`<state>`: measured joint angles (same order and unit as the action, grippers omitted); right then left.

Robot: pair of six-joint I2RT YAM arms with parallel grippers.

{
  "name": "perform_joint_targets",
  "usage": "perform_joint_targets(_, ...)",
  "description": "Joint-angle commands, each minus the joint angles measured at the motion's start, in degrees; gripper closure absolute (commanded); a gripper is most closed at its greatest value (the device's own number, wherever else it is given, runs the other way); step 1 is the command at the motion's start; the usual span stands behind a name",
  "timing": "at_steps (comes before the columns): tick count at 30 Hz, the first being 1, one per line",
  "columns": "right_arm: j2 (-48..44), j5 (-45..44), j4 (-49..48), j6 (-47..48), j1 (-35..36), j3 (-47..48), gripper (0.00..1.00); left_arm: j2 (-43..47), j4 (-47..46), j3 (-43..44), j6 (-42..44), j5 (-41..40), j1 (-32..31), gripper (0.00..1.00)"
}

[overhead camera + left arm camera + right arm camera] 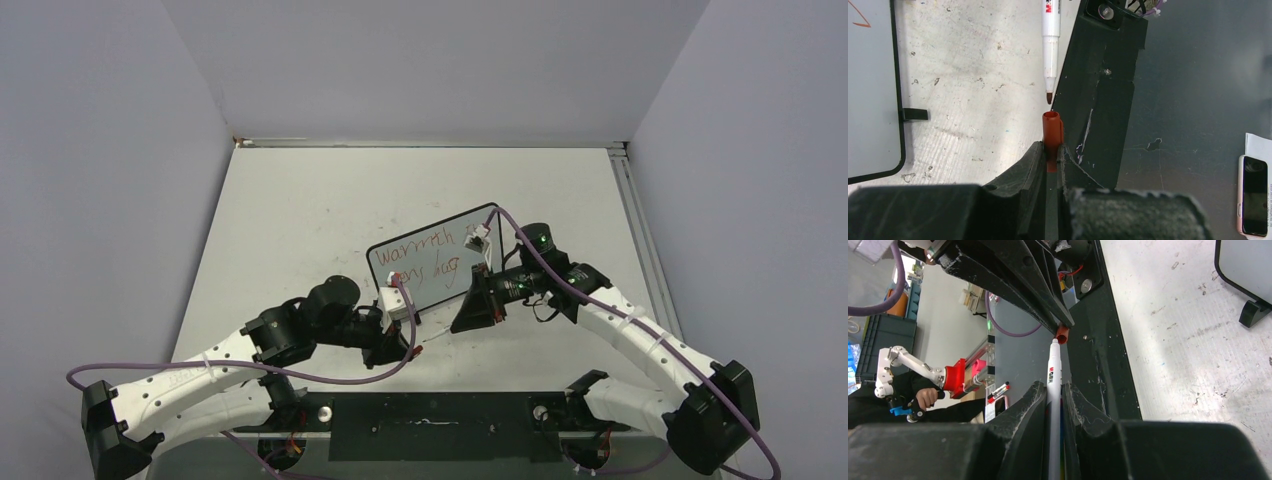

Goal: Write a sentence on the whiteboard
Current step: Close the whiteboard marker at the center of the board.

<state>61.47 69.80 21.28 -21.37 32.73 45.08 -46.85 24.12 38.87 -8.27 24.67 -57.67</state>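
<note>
The whiteboard (458,228) stands tilted at mid-table, and the sentence (420,258) runs across it in two lines of red handwriting. In front of it my two grippers face each other. My left gripper (1052,150) is shut on the red cap (1052,130), whose open end points at the marker. My right gripper (1054,390) is shut on the white marker (1053,365), its red tip (1049,97) a short gap from the cap's mouth. The cap (1062,333) also shows just beyond the marker's end in the right wrist view. A board corner (870,90) and one black foot (913,114) lie left of the cap.
The black base plate (1098,100) at the table's near edge lies under both grippers. A phone (1254,195) and a sheet of paper sit on the dark surface beyond it. Grey walls close in the table on three sides. A person with a handheld controller (923,385) is off the table.
</note>
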Motion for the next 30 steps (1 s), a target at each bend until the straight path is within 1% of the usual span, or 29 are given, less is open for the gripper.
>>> perform_joint_targets(1,0.67,-0.35,-1.35,1.94,1.01,0.98,0.95,0.21,-2.81,0.18,0.98,1.62,-0.25,1.0)
perform_joint_targets(13,1.27,-0.89,0.94,4.07,1.54,0.61,0.95,0.33,-2.87,0.14,0.98,1.8,-0.36,1.0)
perform_joint_targets(30,1.15,0.06,-0.25,3.54,2.55,0.24,0.95,-0.08,-2.69,0.19,0.89,1.71,-0.65,1.0)
